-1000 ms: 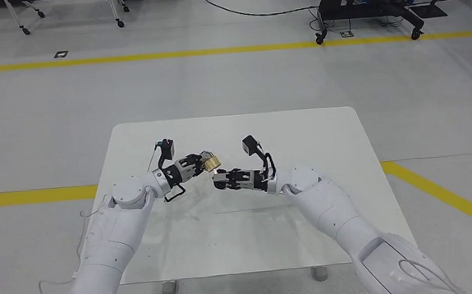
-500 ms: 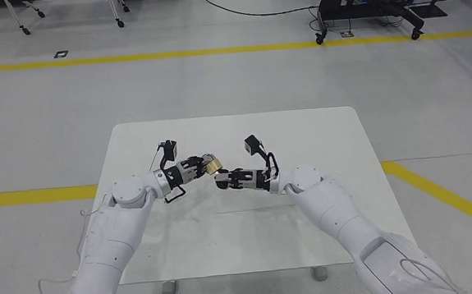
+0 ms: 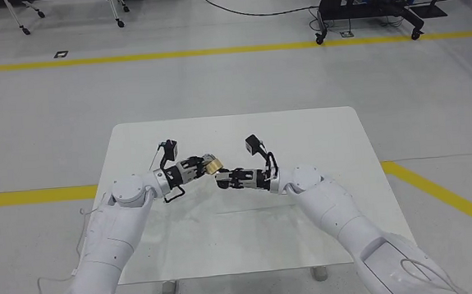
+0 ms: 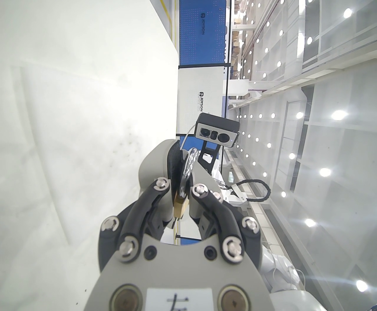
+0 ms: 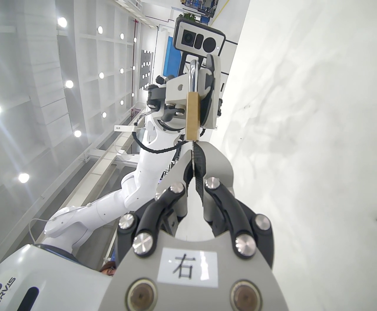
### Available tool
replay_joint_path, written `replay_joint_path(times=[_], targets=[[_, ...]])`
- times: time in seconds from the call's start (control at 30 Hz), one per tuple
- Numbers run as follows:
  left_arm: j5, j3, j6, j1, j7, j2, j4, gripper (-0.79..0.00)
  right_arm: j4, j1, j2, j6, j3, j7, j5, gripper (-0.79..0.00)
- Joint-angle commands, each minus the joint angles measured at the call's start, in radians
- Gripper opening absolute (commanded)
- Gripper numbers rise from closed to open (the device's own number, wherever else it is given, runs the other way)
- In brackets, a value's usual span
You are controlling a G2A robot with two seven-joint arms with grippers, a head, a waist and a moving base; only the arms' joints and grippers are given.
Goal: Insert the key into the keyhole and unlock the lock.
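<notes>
As seen from the top, both arms converge above the white counter (image 3: 326, 141), approx. over its middle, claws tip to tip. Left arm (image 3: 132, 191) comes in from the robot's left, right arm (image 3: 304, 179) from its right.

Left claw (image 3: 202, 166): fingers clamped on the lock (image 3: 212, 163). Right wrist view shows the grip taken at the shackle (image 5: 193, 72) end and upper body, w/ the rest of the brass body (image 5: 193, 117) sticking out toward the right claw (image 3: 221, 178). Left wrist view shows the same brass part low betw. that claw's grey fingers (image 4: 153, 168).

Right claw: fingers (image 5: 215, 165) pressed together on the key (image 5: 193, 159), which shows as thin metal, edge-on betw. the black pads.

Lock: small brass padlock w/ silver shackle, held in the air above the counter, not touching it. Whether the shackle is latched: cannot tell.

Key: tip meets the lock's end face opp. the shackle, in line w/ the body's long axis. Depth of entry: cannot tell. Keyhole itself is hidden behind the key and claw tips.
</notes>
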Motion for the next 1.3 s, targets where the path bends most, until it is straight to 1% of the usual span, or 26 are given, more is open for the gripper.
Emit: replay_joint_path(times=[0.0, 0.4, 0.83, 0.9, 1.07, 1.13, 1.23, 1.27], targets=[[0.005, 0.002, -0.006, 0.0, 0.001, 0.0, -0.001, -0.785, 0.002, 0.001, 0.0, 0.003, 0.0, -0.008, -0.005, -0.785], [0.016, 0.011, -0.012, 0.005, 0.022, 0.001, -0.008, -0.785, -0.008, 0.001, 0.001, 0.012, 0.001, -0.043, -0.044, -0.785], [0.015, 0.014, -0.009, 0.003, 0.034, 0.003, -0.006, -0.785, -0.024, -0.009, 0.006, 0.015, 0.013, -0.049, -0.049, -0.785], [0.012, 0.011, -0.011, 0.003, 0.039, 0.003, -0.005, -0.785, -0.027, -0.011, 0.007, 0.016, 0.015, -0.049, -0.051, -0.757], [0.005, 0.004, -0.011, 0.001, 0.05, 0.005, -0.002, -0.785, -0.034, -0.018, 0.008, 0.018, 0.018, -0.045, -0.048, -0.767], [0.005, 0.004, -0.012, 0.002, 0.052, 0.005, -0.003, -0.785, -0.036, -0.02, 0.009, 0.019, 0.02, -0.044, -0.048, -0.745], [0.002, 0.003, -0.011, 0.004, 0.056, 0.005, -0.004, -0.785, -0.039, -0.022, 0.01, 0.02, 0.021, -0.043, -0.049, -0.637], [0.002, 0.003, -0.011, 0.004, 0.056, 0.005, -0.004, -0.785, -0.04, -0.022, 0.01, 0.021, 0.022, -0.043, -0.048, -0.625]])
